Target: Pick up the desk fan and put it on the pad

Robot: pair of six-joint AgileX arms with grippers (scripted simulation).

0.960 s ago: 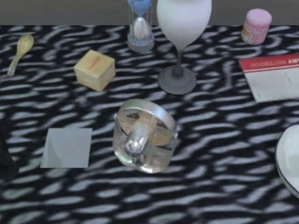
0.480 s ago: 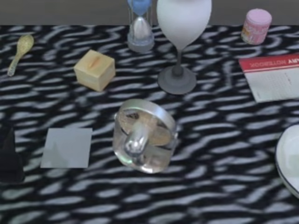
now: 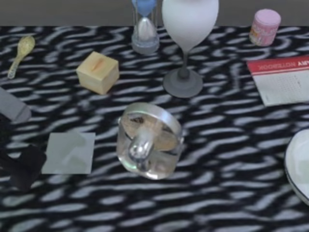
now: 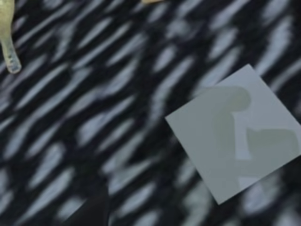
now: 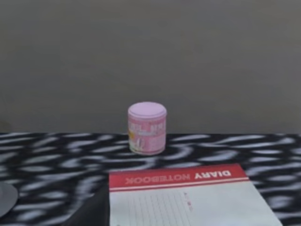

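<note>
Unmoved since a second ago: desk fan (image 3: 149,141) at mid-table, tilted, chrome hub toward the near edge, drum axis leaning off vertical. Newly advanced from the left edge: left hand (image 3: 21,166), dark, just beside the pad (image 3: 69,152), shadow across it; open or clenched, cannot tell. Right arm out of sight. Approach step, fan not yet grasped. Next: reach past pad, straddle the drum.
</note>
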